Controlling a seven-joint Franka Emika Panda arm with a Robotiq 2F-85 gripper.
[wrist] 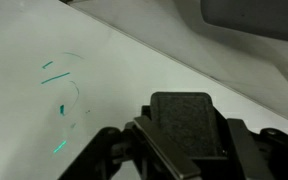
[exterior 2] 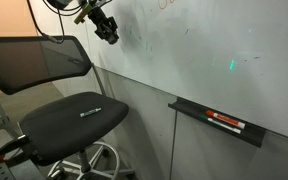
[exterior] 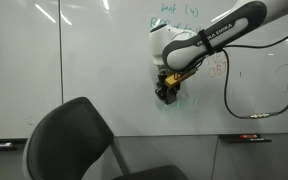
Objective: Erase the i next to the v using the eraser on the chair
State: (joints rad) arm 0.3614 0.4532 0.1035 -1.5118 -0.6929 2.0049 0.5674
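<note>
**Eraser gripped and up at the board, teal marks just to its side**

Your i sits somewhere among the small teal marks [wrist: 64,98] on the left of the wrist view: a couple of short dashes, a thin curve, a short darker stroke and a faint fleck lower down. They are too small and faint to say which is the i and which the v. They lie beside the eraser [wrist: 181,108], apart from it and not under it.

The eraser is a black block held square in your gripper [wrist: 181,135]. The fingers [wrist: 119,147] are clenched on its two sides.

In both exterior views the gripper [exterior: 167,92] [exterior 2: 107,32] is right up at the board [exterior: 94,60]. You cannot tell from any view whether the eraser touches the surface.

Orange scribbles [exterior: 212,68] lie just beside the gripper on the arm's side, and larger teal writing [exterior: 174,8] runs above it. The arm [exterior: 219,35] comes in from the upper corner of that view, with a black cable [exterior: 227,95] hanging in a loop below it.

The chair [exterior: 69,140] [exterior 2: 74,125] stands in front of the board, below the gripper and well apart from it.

Along the board's lower edge runs a tray [exterior 2: 189,110] with markers [exterior 2: 226,123] lying in it.
</note>
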